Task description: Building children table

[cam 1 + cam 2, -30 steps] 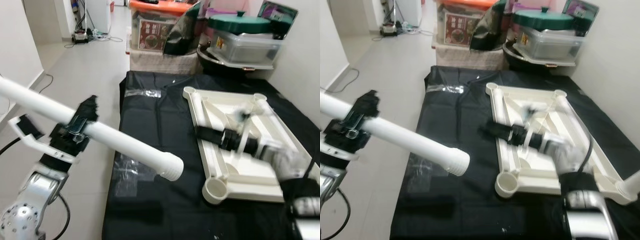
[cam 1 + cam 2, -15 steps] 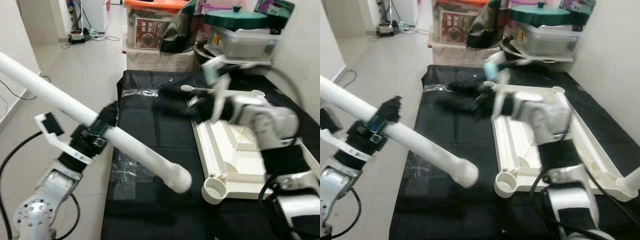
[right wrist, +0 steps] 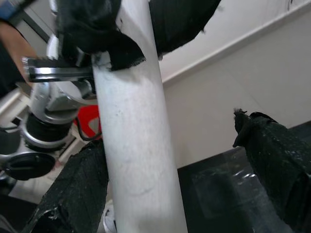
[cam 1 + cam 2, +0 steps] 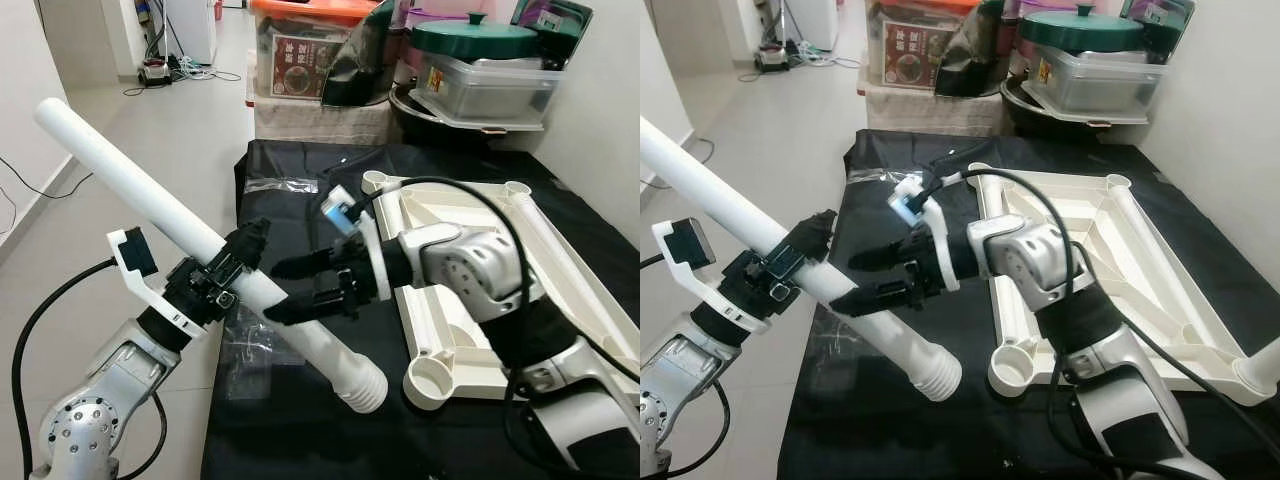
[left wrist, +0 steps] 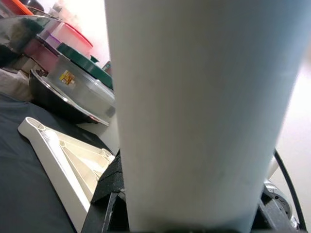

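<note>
Over the black cloth-covered table (image 4: 300,230), the left gripper (image 4: 232,268) is clamped on a long white plastic table leg (image 4: 150,195) slanting toward the upturned cream plastic tabletop (image 4: 470,225), while the right gripper (image 4: 300,290), its 2 fingers apart, straddles the leg just below.

- Table leg (image 4: 190,235): plain white tube, ribbed white end.
- Tabletop (image 4: 1090,265): cream/off-white plastic, underside ribs same colour.
- Mat (image 4: 300,215): solid black.
- Left gripper (image 4: 240,262) & right gripper (image 4: 300,288): black fingers; arms silver, black cabling.
- Small blue light (image 4: 902,205) on right wrist's white bracket.
- Storage box (image 4: 485,85): clear grey w/ dark green lid.
- Bin (image 4: 305,50): orange lid, red-brown label.
- Floor (image 4: 150,130): pale grey tile.
</note>
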`<state>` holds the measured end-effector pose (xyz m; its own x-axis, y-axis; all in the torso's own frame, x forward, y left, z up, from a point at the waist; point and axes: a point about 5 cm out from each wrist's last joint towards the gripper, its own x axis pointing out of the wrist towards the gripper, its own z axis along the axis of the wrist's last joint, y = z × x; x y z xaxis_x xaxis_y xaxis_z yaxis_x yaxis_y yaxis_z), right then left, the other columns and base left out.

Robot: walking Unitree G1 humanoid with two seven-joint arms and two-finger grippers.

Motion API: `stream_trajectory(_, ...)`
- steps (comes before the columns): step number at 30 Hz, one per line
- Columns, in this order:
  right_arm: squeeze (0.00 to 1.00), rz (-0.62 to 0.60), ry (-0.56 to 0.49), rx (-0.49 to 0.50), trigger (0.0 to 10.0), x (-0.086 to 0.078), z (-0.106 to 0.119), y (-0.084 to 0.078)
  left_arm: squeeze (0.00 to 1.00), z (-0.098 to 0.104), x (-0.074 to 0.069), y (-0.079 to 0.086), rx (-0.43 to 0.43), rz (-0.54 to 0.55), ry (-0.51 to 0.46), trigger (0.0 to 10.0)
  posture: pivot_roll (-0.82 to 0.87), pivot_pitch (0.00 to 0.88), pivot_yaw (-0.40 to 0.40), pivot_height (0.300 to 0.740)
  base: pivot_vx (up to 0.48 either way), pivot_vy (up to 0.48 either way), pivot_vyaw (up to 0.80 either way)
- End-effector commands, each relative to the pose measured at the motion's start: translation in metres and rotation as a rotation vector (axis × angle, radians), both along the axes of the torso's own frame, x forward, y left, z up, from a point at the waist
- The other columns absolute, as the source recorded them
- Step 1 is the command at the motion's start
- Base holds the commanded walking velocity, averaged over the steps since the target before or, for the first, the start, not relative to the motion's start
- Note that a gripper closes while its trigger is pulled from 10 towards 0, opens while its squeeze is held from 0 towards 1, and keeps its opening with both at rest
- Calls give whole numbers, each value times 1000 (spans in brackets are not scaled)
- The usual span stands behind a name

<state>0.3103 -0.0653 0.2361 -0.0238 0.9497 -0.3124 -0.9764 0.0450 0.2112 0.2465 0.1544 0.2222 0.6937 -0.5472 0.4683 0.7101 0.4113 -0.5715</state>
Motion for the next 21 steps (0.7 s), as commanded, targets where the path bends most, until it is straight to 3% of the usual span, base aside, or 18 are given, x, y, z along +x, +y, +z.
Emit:
stream_trajectory(1,0,-3,-4,-31,10000,-2,-3,2,0,4,-1,-5,19,-30,-28,0,3,0,-103,740,0,0,0)
stream_trajectory(3,0,22,2,-71,10000,-10,-9,12,0,4,1,-8,22,-37,-32,0,4,0,-103,740,0,0,0)
stream_trajectory(8,0,33,4,-79,10000,-13,-11,15,0,4,2,-10,23,-39,-33,0,4,0,-103,740,0,0,0)
stream_trajectory(9,0,58,3,-92,8980,-17,-13,19,0,5,3,-12,24,-43,-35,0,3,0,-103,740,0,0,0)
stream_trajectory(10,0,58,3,-92,8980,-17,-13,19,0,5,3,-12,24,-43,-35,0,3,0,-103,740,0,0,0)
stream_trajectory(11,0,81,3,-105,7647,-20,-15,23,0,5,4,-13,25,-46,-37,0,0,0,-104,740,0,0,0)
stream_trajectory(13,0,81,3,-105,7647,-20,-15,23,0,5,4,-13,25,-46,-37,0,0,0,-104,740,0,0,0)
stream_trajectory(14,0,99,4,-117,5647,-23,-18,25,0,5,5,-14,25,-49,-39,0,0,0,-104,740,0,0,0)
stream_trajectory(15,0,99,4,-117,5647,-23,-18,25,0,5,5,-14,25,-49,-39,0,0,0,-104,740,0,0,0)
stream_trajectory(16,0,120,9,-114,0,-27,-22,27,0,5,5,-15,22,-50,-40,0,4,0,-107,740,0,0,0)
stream_trajectory(21,0,138,17,-98,0,-31,-25,27,0,4,5,-16,16,-50,-39,0,1,0,-105,740,0,0,0)
